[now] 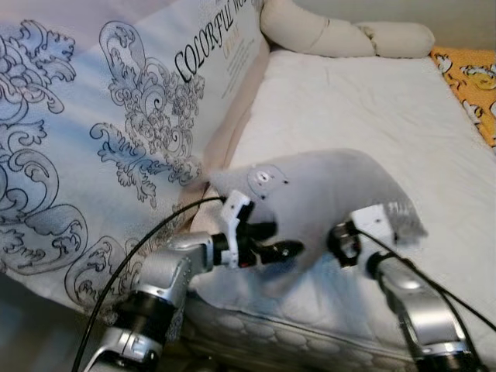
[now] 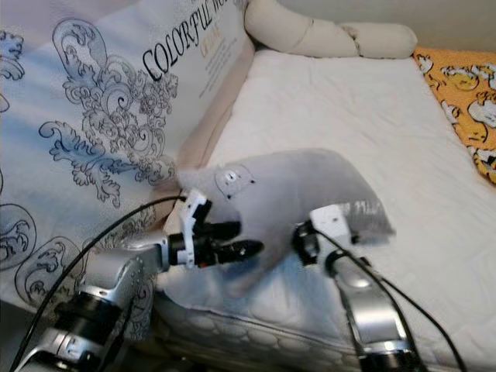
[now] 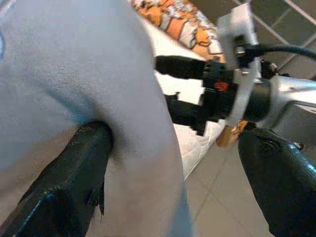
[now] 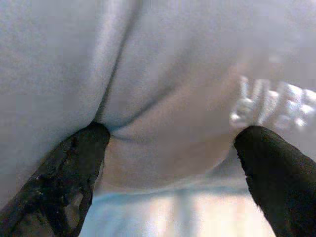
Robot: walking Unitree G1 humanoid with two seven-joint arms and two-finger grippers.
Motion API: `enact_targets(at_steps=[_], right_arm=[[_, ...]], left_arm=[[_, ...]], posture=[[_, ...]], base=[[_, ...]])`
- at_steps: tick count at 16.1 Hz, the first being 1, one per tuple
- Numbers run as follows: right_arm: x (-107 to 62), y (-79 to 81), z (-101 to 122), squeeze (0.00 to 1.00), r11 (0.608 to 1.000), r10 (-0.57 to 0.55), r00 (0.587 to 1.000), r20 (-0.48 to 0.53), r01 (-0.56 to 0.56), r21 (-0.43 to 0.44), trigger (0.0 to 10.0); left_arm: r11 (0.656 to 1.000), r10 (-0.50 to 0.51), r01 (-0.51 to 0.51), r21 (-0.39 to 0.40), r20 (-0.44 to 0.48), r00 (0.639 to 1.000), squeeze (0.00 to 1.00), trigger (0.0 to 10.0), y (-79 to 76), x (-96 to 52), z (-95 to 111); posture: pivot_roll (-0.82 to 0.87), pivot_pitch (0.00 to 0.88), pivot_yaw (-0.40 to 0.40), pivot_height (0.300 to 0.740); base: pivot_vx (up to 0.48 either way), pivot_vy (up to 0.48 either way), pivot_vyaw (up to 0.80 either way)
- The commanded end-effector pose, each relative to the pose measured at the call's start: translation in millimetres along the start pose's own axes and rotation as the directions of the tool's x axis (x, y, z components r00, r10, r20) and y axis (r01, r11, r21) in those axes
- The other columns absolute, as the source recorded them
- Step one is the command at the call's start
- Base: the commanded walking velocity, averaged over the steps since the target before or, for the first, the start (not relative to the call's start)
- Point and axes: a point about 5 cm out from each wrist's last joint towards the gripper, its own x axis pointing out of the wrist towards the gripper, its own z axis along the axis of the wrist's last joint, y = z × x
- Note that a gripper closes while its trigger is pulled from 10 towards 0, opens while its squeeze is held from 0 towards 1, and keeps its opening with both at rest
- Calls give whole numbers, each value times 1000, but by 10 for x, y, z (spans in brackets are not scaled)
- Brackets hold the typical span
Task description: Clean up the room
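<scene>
**Grey pillow going up off the bed edge**

From the left, the big patterned cushion [image 1: 116,147] is leaning against the bed's side. The left gripper [image 1: 271,249] is pressing one of its spread fingers [image 3: 74,187] into the grey pillow [image 1: 325,194], which is lying at the near edge of the mattress [image 1: 372,108]. The right gripper [image 4: 173,182] is straddling the pillow's other end, fingers apart with soft fabric bulging between them. I would say both should close evenly before lifting, so the pillow is not sagging or slipping. The pillow's underside is hidden; its white lettering is too blurred to read.
</scene>
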Motion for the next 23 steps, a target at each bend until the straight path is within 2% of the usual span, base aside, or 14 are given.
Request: enact_targets(at_steps=[1, 2, 4, 5, 8, 9, 10, 15, 16, 17, 18, 19, 20, 23], right_arm=[[-23, -77, 28, 0, 1000, -21, 1000, 18, 21, 11, 10000], [-35, -103, 11, 0, 1000, -27, 1000, 14, 27, 14, 10000], [-121, -223, -114, 0, 998, -56, 998, -17, 56, 10, 10000], [-146, -263, -145, 0, 997, -69, 997, -27, 69, 14, 10000], [-189, -347, -210, 0, 995, -99, 994, -48, 100, 24, 10000], [-206, -379, -243, 0, 994, -107, 993, -58, 108, 24, 10000], [-207, -379, -244, 0, 994, -106, 993, -58, 107, 24, 10000], [-219, -282, -245, 0, 996, -84, 995, -50, 86, 35, 10000], [-218, -245, -240, 0, 996, -77, 996, -48, 79, 40, 10000], [-215, -220, -230, 0, 996, -71, 997, -44, 72, 45, 10000], [-199, -194, -207, 0, 996, -67, 997, -32, 68, 50, 10000], [-172, -178, -184, 0, 997, -62, 998, -23, 63, 54, 10000], [-156, -170, -171, 0, 997, -59, 998, -20, 60, 54, 10000], [86, -73, -49, 0, 988, -34, 999, 14, 32, 154, 10000]], left_arm=[[996, 48, -52, 76, 50, 998, 0, 10000, 18, 42, 144], [990, 94, -100, 95, 66, 993, 0, 10000, 64, 25, 180], [886, 395, -417, 203, 139, 908, 0, 10000, 413, -233, 371], [847, 450, -475, 241, 152, 880, 0, 10000, 479, -309, 429], [799, 505, -546, 250, 214, 836, 0, 10000, 579, -393, 578], [750, 565, -617, 239, 256, 785, 0, 10000, 700, -388, 679], [738, 578, -631, 238, 257, 774, 0, 10000, 726, -378, 687], [487, 810, -810, 327, 178, 559, 0, 10000, 953, -421, 538], [472, 837, -818, 328, 124, 533, 0, 10000, 990, -450, 412], [488, 839, -798, 353, 63, 541, 0, 10000, 995, -435, 280], [564, 801, -738, 369, -27, 598, 0, 10000, 955, -352, 103], [673, 718, -652, 348, -96, 690, 0, 10000, 875, -227, -21], [715, 679, -617, 327, -115, 725, 0, 10000, 838, -175, -57], [923, 376, -348, 163, -192, 907, 0, 10000, 595, 80, -166]], posture=[[-43, 0, 33, 740], [-43, 0, 33, 740], [-57, 0, 44, 740], [-57, 0, 44, 740], [-66, 0, 49, 740], [-80, 0, 58, 740], [-83, 0, 59, 740], [-106, 0, 74, 740], [-105, 0, 75, 740], [-105, 0, 75, 740], [-102, 0, 75, 740], [-99, 0, 76, 740], [-99, 0, 76, 740], [-96, 0, 83, 740]], base=[[0, 0, 0], [0, 0, 0], [0, 0, 0], [0, 0, 0], [0, 0, 0], [0, 0, 0], [0, 0, 0], [0, 0, 0], [0, 0, 0], [0, 0, 0], [0, 0, 0], [0, 0, 0], [0, 0, 0], [0, 0, 0]])
